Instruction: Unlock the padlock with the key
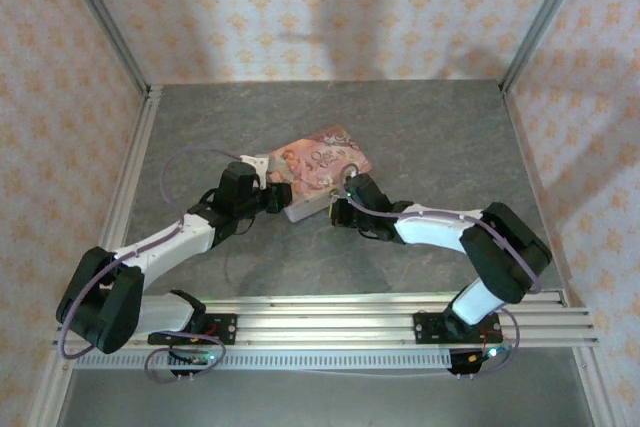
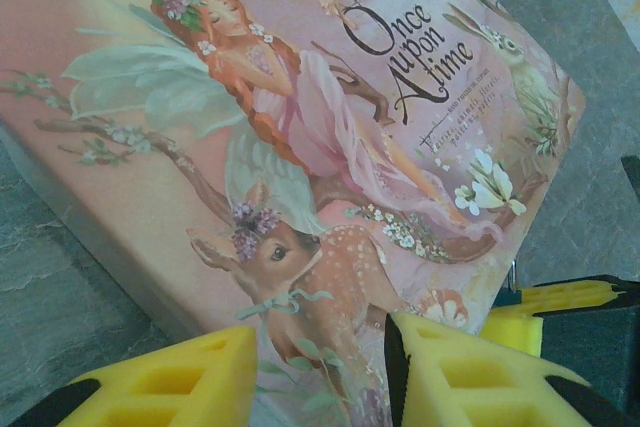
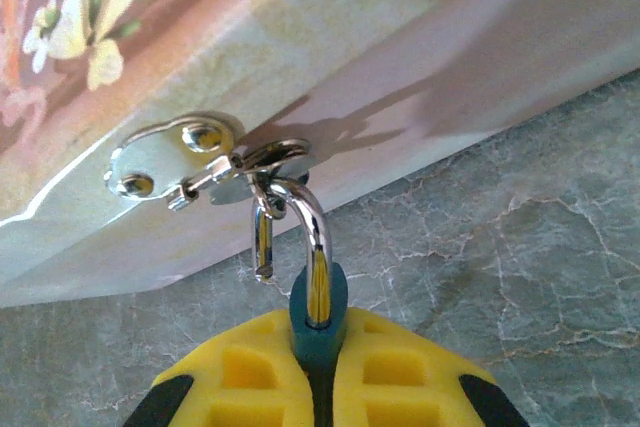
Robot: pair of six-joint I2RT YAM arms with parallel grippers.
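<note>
My right gripper (image 3: 320, 387) is shut on the padlock (image 3: 318, 322), pinching its blue body between the yellow fingers. The silvery shackle (image 3: 312, 217) rises from the body and hooks through the ring of the metal hasp (image 3: 165, 162) on the side of the pink box (image 3: 300, 37). The shackle's short leg hangs free beside the body, not seated in it. My left gripper (image 2: 322, 372) is part open by the near corner of the pink box (image 2: 300, 147), not gripping it. The key is out of view. From above, both grippers (image 1: 275, 197) (image 1: 345, 199) meet at the box's near edge.
The pink illustrated box (image 1: 318, 169) lies mid-table on the grey stone-patterned surface (image 1: 430, 137). Aluminium rails (image 1: 330, 322) run along the near edge by the arm bases. Patterned walls and metal posts close the table on three sides.
</note>
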